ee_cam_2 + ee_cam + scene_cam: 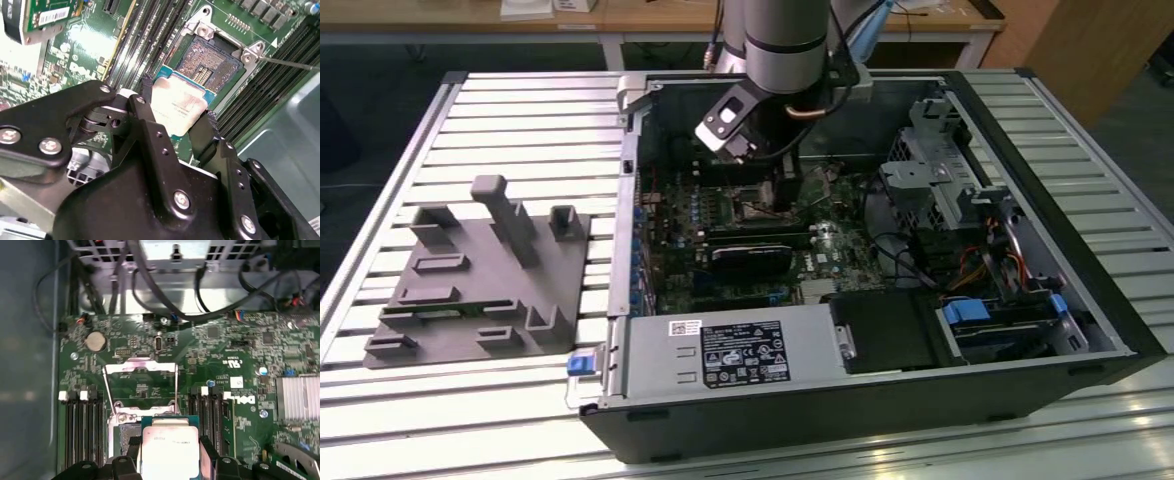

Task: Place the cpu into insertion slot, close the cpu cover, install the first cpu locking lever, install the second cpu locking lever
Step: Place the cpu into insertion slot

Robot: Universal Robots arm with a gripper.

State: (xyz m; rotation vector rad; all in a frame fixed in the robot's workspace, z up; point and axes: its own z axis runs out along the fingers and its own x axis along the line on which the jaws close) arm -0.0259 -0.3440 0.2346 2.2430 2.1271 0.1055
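I am working inside an open computer case [854, 410] that lies on its side on a slatted table [520, 100], toward the table's edge at the exterior view's right. A grey moulded fixture [467, 290] sits near the opposite edge. The arm [781, 40] reaches down into the case over the motherboard [225, 345].

I judge the first step to be in hand: placing the chip. The cpu cover [141, 366] is swung open, off the far edge of the insertion slot [207, 62]. In the second wrist view a thin metal rod [290, 62], probably one locking lever, runs out past the slot's corner. Cover and levers look not yet dealt with.

The gripper [178, 100] pinches the cpu [170, 450] by two opposite sides between its black fingers [146, 87]. The chip hangs over the near edge of the slot and overlaps it only partly. Most of the dark contact field is uncovered, so it is not seated. I cannot tell how high it is above the rim.

As I read it, seating calls for squaring the chip's edges to the silvery rim, centring it, and bringing it down flat. It should not slide, because those contacts look fragile.

The cpu is a small flat square with a dull silver-grey lid and rounded corners. It has faint print on top and a narrow blue-green border around the lid
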